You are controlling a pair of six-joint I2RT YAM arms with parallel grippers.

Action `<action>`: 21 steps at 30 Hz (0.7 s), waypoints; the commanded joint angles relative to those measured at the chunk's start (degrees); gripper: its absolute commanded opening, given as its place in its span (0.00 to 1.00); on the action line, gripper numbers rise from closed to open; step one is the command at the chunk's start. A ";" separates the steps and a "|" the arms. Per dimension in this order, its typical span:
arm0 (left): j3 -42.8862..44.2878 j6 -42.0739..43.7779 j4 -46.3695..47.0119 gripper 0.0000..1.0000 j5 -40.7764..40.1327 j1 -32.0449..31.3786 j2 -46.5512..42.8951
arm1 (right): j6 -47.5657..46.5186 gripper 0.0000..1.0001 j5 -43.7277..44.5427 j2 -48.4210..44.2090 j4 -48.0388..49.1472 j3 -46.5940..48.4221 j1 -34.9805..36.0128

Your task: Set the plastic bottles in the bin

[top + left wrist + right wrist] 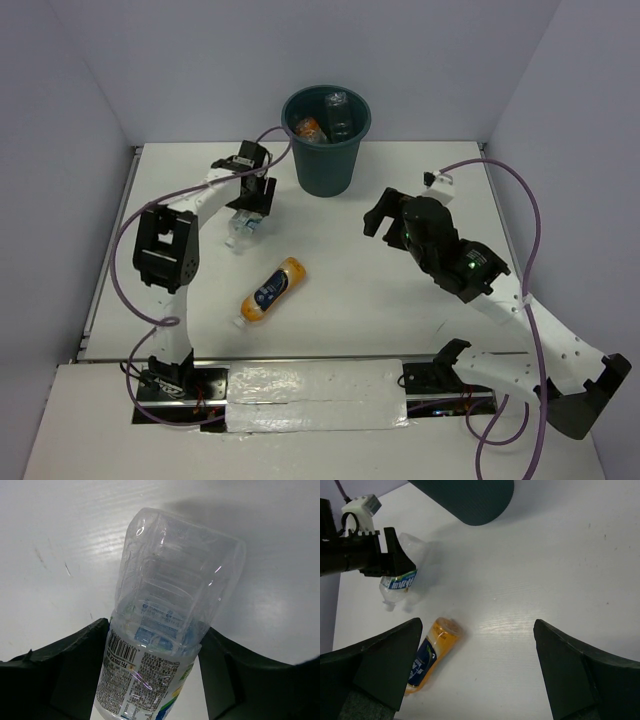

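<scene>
The dark teal bin (327, 140) stands at the back centre. It holds a short orange bottle (308, 128) and a clear bottle (340, 112). My left gripper (250, 205) is shut on another clear crinkled bottle (240, 228), left of the bin; in the left wrist view both fingers (75, 670) press the bottle's labelled body (170, 595). The larger orange bottle with a dark blue label (272, 290) lies on the table centre. My right gripper (388, 215) is open and empty above the table, right of the bin. Its view shows the orange bottle (432, 652) and the held bottle (400, 582).
The white table (400, 300) has walls at the back and sides. The left arm's elbow (165, 250) stands left of the orange bottle. Cables loop beside both arms. The bin's base (470, 500) shows at the top of the right wrist view.
</scene>
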 commanded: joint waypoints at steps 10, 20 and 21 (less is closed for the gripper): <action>-10.41 -5.77 8.67 0.52 33.89 0.31 -35.85 | -1.05 1.00 -2.52 0.14 -0.57 9.95 1.34; -16.75 -17.02 24.25 0.51 52.45 0.23 -40.62 | -1.75 1.00 -16.67 9.19 4.18 22.07 4.41; -17.10 -18.24 26.09 0.51 53.25 0.31 -40.54 | -2.27 1.00 -16.68 9.98 4.96 22.52 5.03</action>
